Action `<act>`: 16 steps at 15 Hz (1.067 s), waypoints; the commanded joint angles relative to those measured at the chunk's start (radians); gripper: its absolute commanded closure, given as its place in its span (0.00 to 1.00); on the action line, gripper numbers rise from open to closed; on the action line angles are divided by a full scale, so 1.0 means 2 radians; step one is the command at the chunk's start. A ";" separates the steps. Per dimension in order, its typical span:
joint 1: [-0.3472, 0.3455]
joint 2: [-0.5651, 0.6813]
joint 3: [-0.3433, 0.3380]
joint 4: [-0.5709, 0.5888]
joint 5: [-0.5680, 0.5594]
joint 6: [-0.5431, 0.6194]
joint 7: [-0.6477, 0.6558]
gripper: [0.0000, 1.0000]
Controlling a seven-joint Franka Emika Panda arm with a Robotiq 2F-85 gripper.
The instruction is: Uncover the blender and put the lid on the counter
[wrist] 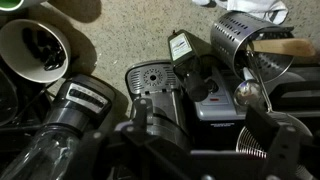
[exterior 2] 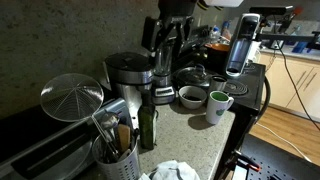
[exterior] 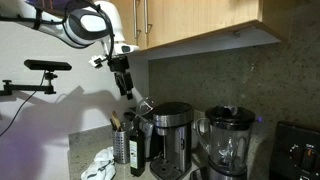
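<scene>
Overhead, gripper (exterior: 126, 90), jaws apart, empty, in open air near the coffee maker.

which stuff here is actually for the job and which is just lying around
For the job: blender, lid, counter, gripper.
Lying about: coffee maker, bottle, utensil holder, white mug, cloth.

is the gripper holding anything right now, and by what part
Nothing. The gripper hangs open in the air, and the lid sits on the blender.
</scene>
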 commanded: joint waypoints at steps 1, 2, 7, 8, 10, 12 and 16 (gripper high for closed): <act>0.003 0.000 -0.003 0.001 -0.001 -0.001 0.001 0.00; 0.003 0.000 -0.003 0.001 -0.002 -0.001 0.001 0.00; -0.024 0.002 -0.016 -0.010 -0.046 0.019 0.008 0.00; -0.035 0.005 -0.022 -0.016 -0.064 0.031 0.013 0.00; -0.055 0.014 -0.038 -0.030 -0.090 0.075 0.019 0.00; -0.076 0.031 -0.052 -0.045 -0.118 0.143 0.024 0.00; -0.115 0.095 -0.073 -0.052 -0.166 0.311 0.047 0.00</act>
